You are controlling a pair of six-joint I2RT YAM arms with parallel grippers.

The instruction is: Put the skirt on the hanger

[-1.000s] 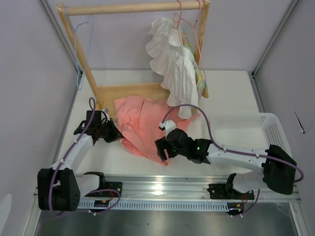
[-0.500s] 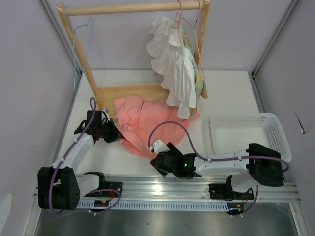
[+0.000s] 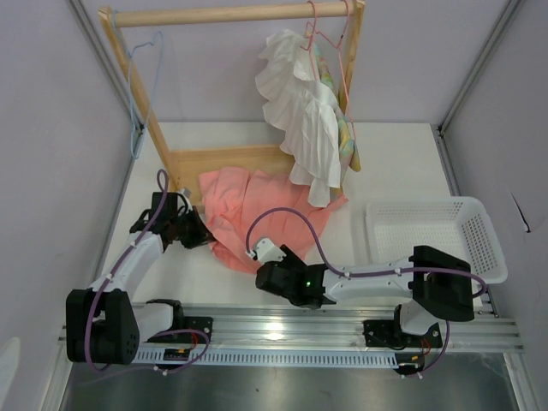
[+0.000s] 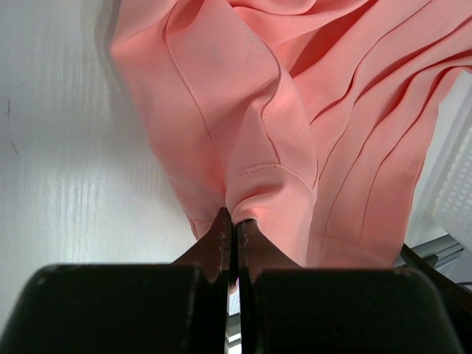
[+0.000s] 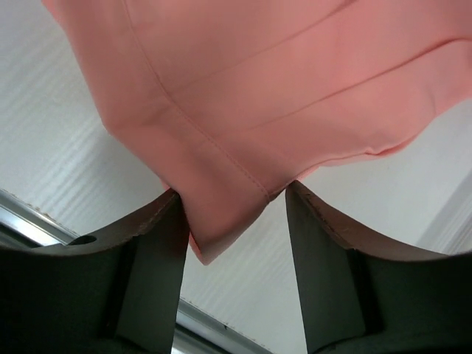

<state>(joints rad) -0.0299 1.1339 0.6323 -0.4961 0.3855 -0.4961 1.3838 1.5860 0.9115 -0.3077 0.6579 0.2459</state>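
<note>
White-shelled left arm (image 3: pixel 128 265) and right arm (image 3: pixel 372 276), black joints, black left hand (image 3: pixel 207 238), black right hand (image 3: pixel 262 276), looping purple cables (image 3: pixel 291 212)

Pink skirt (image 5: pixel 280 88) corner, between pincer (image 5: pixel 232 195) (parted), table (image 5: pixel 66 147) below

A white bench (image 3: pixel 402 163) sits enclosed by plain pale-grey walls (image 3: pixel 51 128) on the left, far and right sides, with metal frame posts (image 3: pixel 475 64) at the far corners. A wooden garment rack (image 3: pixel 223 14) stands far left of centre. An aluminium rail (image 3: pixel 291 330) glints along the near edge under even light.
</note>
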